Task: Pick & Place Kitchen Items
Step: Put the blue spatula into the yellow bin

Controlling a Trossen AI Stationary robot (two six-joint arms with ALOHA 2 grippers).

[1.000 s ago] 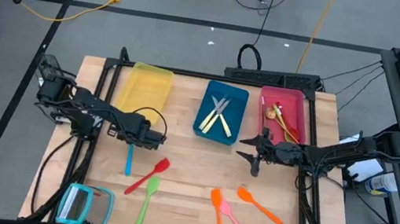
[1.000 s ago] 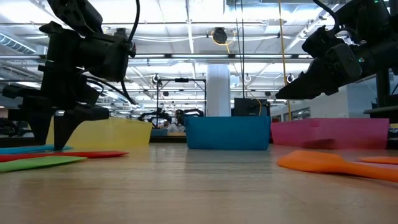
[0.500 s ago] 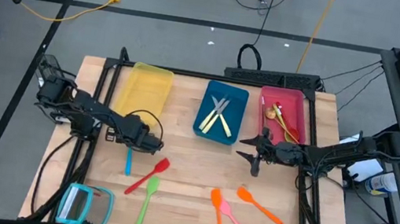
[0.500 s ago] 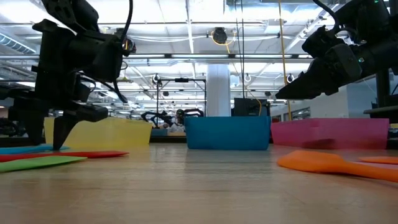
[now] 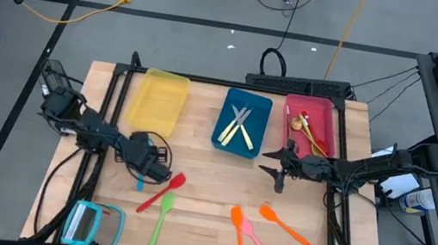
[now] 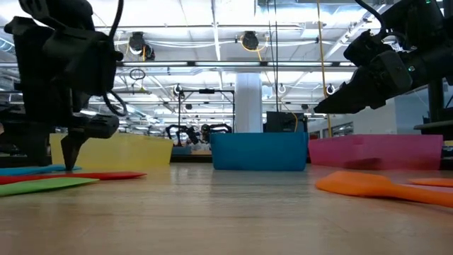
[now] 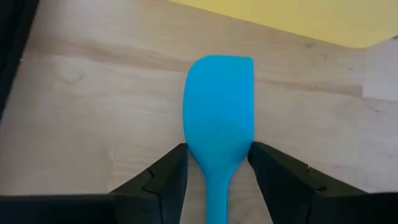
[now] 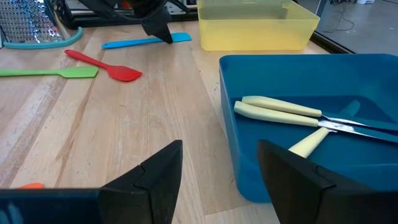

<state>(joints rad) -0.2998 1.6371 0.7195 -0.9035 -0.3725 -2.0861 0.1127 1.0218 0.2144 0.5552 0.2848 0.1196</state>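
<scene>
The left gripper (image 7: 217, 165) stands part open, its fingers astride the neck of the smooth blue plastic spatula (image 5: 140, 179) lying flat on the wooden table (image 5: 206, 208), seemingly untouched. A red spatula (image 5: 161, 192) lies at its 4 o'clock. The right gripper (image 8: 219, 168), open and empty, hovers beside the blue tray (image 5: 242, 123).

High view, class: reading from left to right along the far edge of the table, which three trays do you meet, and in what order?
yellow tray → blue tray → red tray
</scene>
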